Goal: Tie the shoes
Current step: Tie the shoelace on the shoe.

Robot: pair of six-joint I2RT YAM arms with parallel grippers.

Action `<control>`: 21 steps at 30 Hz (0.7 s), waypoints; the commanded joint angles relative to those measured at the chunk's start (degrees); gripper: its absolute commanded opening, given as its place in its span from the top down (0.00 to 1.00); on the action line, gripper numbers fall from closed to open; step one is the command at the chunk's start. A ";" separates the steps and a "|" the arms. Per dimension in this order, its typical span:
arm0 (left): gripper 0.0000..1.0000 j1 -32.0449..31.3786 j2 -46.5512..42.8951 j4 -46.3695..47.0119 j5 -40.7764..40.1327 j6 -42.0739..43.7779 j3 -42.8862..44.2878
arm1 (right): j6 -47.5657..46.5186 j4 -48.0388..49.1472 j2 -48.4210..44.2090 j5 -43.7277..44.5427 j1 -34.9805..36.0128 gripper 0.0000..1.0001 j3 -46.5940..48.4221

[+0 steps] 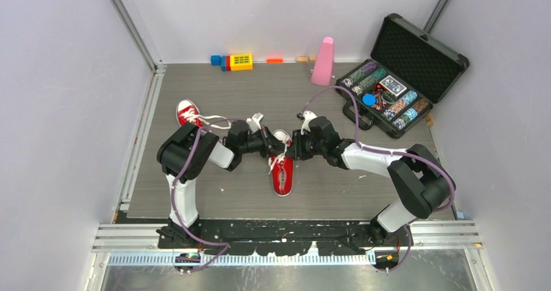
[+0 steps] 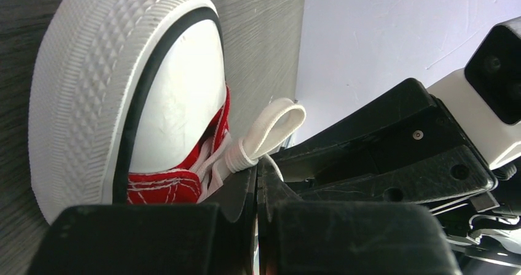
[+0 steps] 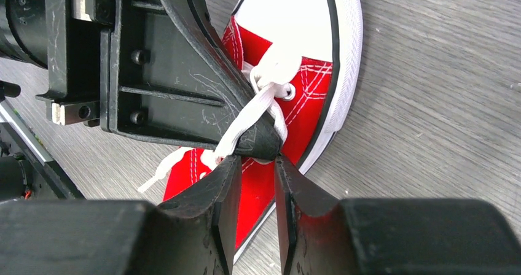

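Observation:
Two red shoes with white laces lie on the grey mat. One shoe [image 1: 188, 112] is at the far left, its laces trailing right. The other shoe [image 1: 282, 173] [image 3: 307, 85] [image 2: 123, 103] lies in the middle, under both grippers. My left gripper [image 1: 268, 141] [image 2: 257, 168] is shut on this shoe's white lace [image 3: 252, 112]; a lace loop [image 2: 270, 126] sticks out past its tips. My right gripper [image 1: 294, 145] [image 3: 255, 160] faces it, jaws open a little. Its tips touch the left gripper's fingertips [image 3: 265, 141] and hold nothing.
An open black case [image 1: 416, 50] of poker chips stands at the back right. A pink cone [image 1: 323, 62] and coloured blocks [image 1: 237, 62] stand along the back wall. A metal rail [image 1: 144, 128] runs down the mat's left edge.

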 commanded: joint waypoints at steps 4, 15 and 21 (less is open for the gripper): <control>1.00 -0.95 -0.42 7.77 3.79 -4.05 0.09 | -0.01 6.41 0.19 1.04 0.51 0.70 2.52; 0.98 -0.87 -0.71 4.31 3.92 -1.31 -0.35 | 0.34 7.28 -2.47 3.76 0.51 1.00 0.51; 0.92 -0.61 -5.46 -6.35 2.87 5.81 -0.20 | 0.34 6.77 -3.69 5.45 0.51 1.00 -1.29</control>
